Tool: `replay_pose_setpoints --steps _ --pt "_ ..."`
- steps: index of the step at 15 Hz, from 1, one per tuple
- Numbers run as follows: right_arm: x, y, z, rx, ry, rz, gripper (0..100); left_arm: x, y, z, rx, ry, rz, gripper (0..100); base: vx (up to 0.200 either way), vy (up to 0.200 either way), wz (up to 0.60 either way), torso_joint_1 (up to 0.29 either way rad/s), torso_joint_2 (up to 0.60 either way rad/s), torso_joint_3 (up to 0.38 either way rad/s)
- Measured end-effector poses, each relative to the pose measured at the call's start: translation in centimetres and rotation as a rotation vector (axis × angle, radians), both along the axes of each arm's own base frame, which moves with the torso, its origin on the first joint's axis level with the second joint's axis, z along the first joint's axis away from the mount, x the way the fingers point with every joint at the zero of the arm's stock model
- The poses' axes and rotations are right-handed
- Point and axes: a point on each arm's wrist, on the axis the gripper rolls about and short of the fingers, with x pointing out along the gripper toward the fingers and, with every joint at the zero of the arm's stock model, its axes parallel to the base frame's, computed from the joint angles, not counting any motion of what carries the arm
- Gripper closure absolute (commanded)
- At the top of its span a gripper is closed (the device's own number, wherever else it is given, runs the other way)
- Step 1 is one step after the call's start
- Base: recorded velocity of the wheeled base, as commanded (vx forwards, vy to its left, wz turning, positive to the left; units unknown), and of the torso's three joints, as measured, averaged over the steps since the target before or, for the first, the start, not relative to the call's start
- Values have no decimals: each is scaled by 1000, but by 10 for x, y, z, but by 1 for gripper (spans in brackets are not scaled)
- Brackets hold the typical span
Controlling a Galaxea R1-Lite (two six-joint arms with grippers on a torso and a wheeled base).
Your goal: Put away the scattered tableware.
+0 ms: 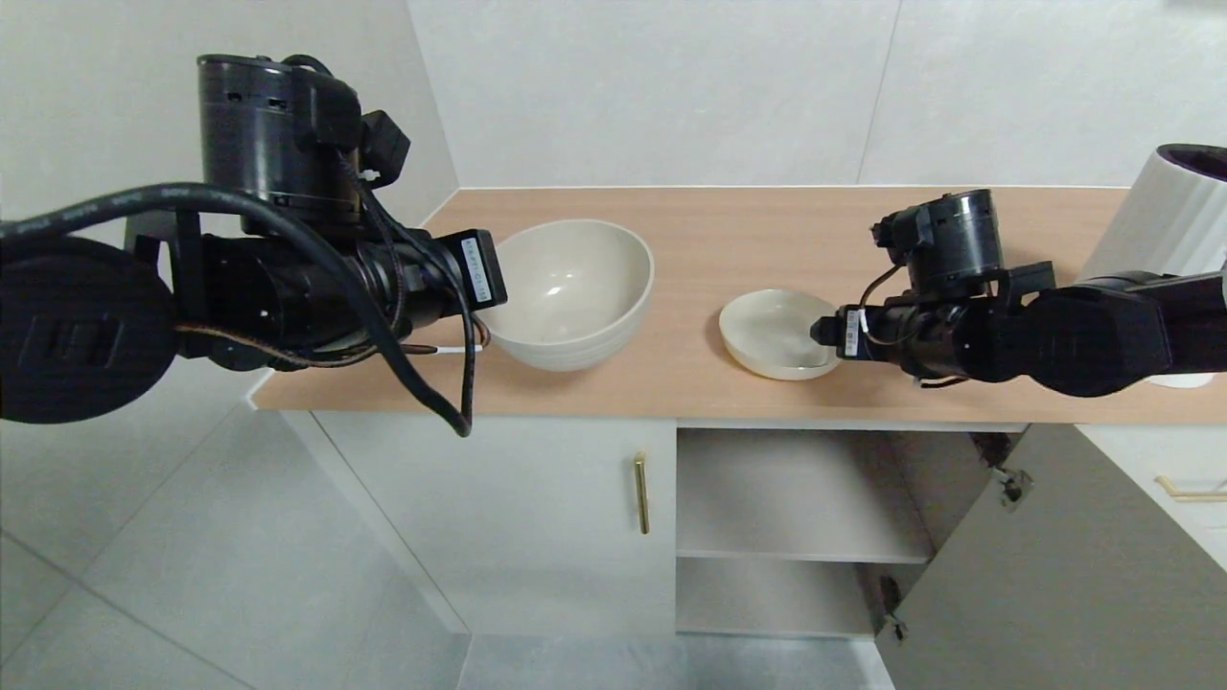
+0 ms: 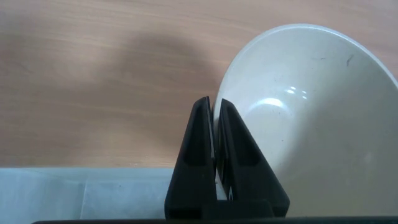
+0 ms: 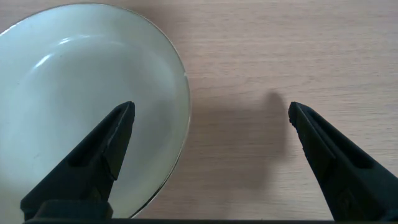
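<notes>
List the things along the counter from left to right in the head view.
bowl → small dish → white ribbed jar

Kitchen: wood counter, cupboards.

The black, cable-wrapped left arm reaches in level from the left. Its black two-finger left gripper is pinched onto the rim of a tilted cream ceramic bowl — only a thin sliver of rim shows between the fingers. The black right arm lies low and level from the right, its black right gripper spread wide — one finger above a shallow cream dish, the other out past its edge.
</notes>
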Motion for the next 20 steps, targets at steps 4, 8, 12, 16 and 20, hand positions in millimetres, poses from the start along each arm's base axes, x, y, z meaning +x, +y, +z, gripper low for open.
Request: replay_pose_setpoints --steps 4,8,12,16,20 --pt "2 0 -1 31 -13 -8 100 1 0 0 0 0 1 100 0 0 0 0 0 0" --pt "2 1 1 45 -26 -6 100 3 -1 -2 2 5 1 100 0 0 0 0 0 0" --pt "0 1 4 75 -34 -12 100 4 -1 -4 6 12 -1 100 0 0 0 0 0 0" --pt "-14 -5 26 144 -80 -25 100 2 -1 -11 36 34 -9 100 0 0 0 0 0 0" --pt "-44 -17 39 171 -86 16 100 -16 3 -24 60 77 -23 100 0 0 0 0 0 0"
